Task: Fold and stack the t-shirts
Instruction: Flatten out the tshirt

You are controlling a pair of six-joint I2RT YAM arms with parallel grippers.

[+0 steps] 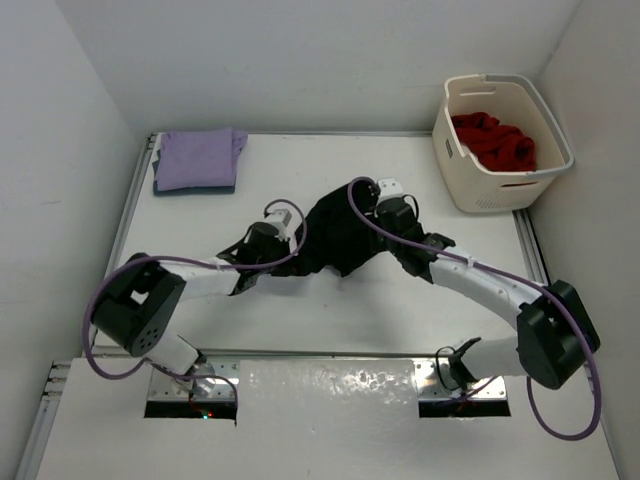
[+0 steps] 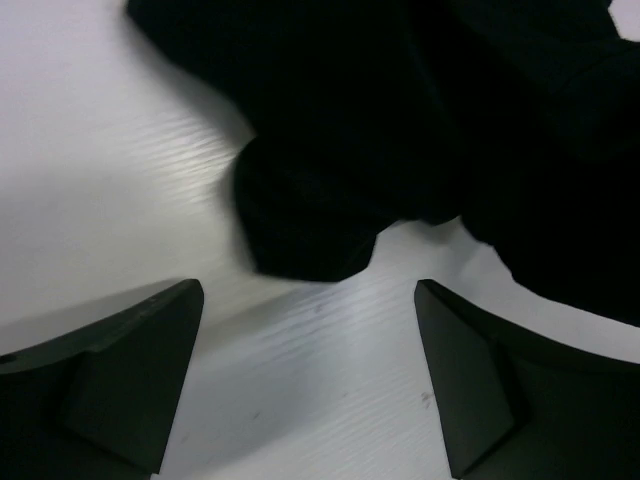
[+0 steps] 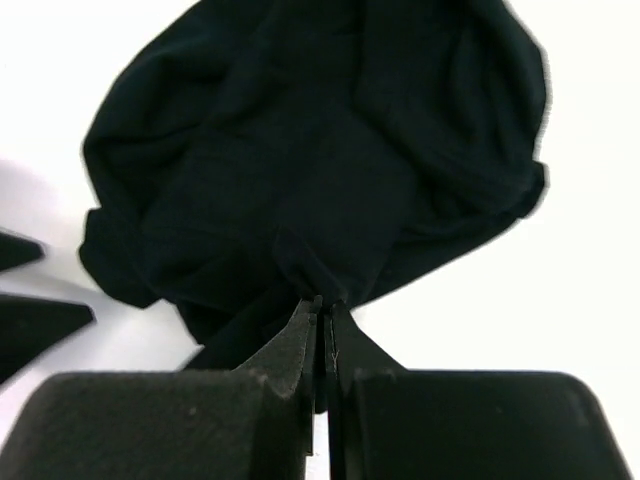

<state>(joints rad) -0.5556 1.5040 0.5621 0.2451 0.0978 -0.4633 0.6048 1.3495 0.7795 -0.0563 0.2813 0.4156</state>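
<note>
Wrist view alone shows right end effector [image 3: 320,312] pinching the black t-shirt [image 3: 320,170].

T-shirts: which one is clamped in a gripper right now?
The black t-shirt, crumpled mid-table, pinched by the right gripper; the lavender t-shirt lies folded, the red t-shirt sits in the basket.

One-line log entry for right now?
right jaws: shut on black t-shirt edge | left jaws: open near its edge, empty | lavender t-shirt: folded, far left | red t-shirt: in laundry basket
</note>
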